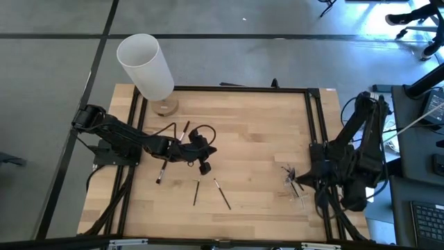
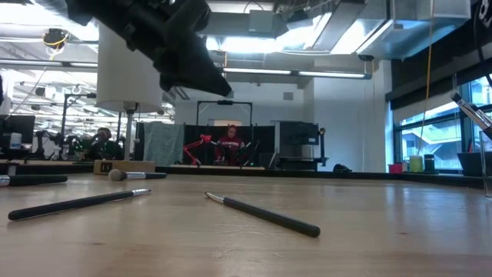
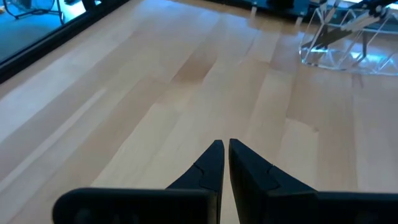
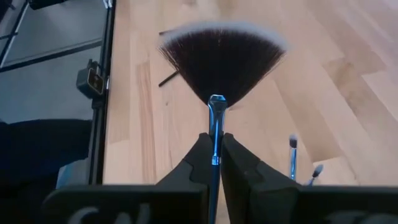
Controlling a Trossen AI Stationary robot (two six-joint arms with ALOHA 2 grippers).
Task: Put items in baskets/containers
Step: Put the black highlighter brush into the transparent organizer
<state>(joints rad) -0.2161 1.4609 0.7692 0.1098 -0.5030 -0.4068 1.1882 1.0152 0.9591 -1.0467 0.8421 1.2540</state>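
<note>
Right gripper [image 4: 212,163] clamps one fan brush [image 4: 221,59]; left gripper [image 3: 225,149], nearly closed, holds nothing; four brushes lie loose.

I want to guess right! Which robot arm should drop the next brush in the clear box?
Probably the right. Its gripper already pinches the fan brush beside the clear container. The left gripper is shut on nothing, mid-table, farther away.

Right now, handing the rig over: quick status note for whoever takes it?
Right gripper: shut on the fan brush, at the table's right side by the clear container.
Left gripper: shut, empty, above the left-centre table.
Done: a few brushes already stand in the container.
Left: loose brushes on the wood near the left arm, at least four, plus the fan brush to drop in. White cylinder is not the target.
</note>
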